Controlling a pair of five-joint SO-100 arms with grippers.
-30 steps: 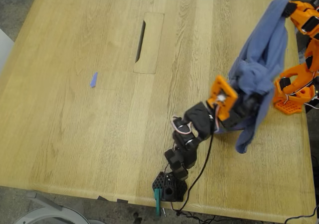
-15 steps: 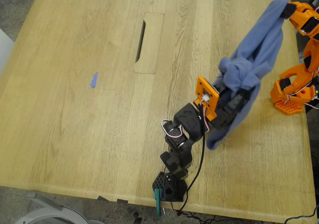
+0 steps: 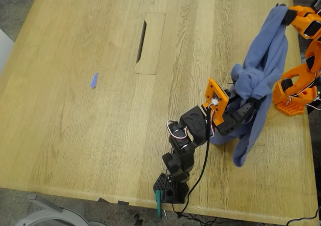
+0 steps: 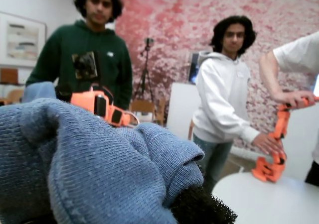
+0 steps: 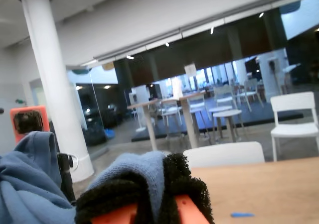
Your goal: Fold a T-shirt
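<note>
- Pale wooden bench (image 3: 75,135), long dark slot (image 3: 142,41) in an inset panel towards the far side, small purple strip (image 3: 94,80) lying alone on the exterior view's left.
- Slate-blue T-shirt (image 3: 266,60) on the exterior view's right, strung between two arms and mostly lifted off the wood.
- My first tool (image 3: 243,113), on the black arm with the orange camera mount, clamped on a bunched wad of cloth; one loose end drooping below it to the bench.
- My second tool (image 3: 288,15), on the orange arm at the far corner, pinching the other end between black foam pads (image 5: 184,176).
- Behind the cloth in the first wrist view, people standing by a pink wall.
</note>
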